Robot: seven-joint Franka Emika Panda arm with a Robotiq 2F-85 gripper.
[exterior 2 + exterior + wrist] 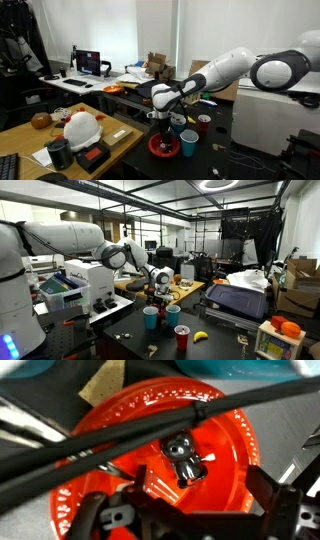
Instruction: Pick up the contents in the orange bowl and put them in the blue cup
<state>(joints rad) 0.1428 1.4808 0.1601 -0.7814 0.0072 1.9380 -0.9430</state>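
Note:
The orange bowl [120, 430] fills the wrist view, and a small glossy black toy figure [185, 462] lies inside it near the middle. My gripper [200, 495] hangs directly over the bowl, open, its dark fingers [268, 495] standing on either side of the figure without touching it. In an exterior view the gripper [163, 117] sits just above the bowl [160, 148], with the blue cup [188, 143] upright right beside it. From the opposite side the blue cup [150, 318] stands below the gripper [160, 286]; the bowl is mostly hidden there.
A red cup [203, 123] [182, 337] and a teal cup [178, 120] [172, 312] stand close by on the dark table. A banana [200, 336] lies near the red cup. A white-and-orange domed object [82, 127] sits on the wooden desk. Black cables [100, 445] cross the wrist view.

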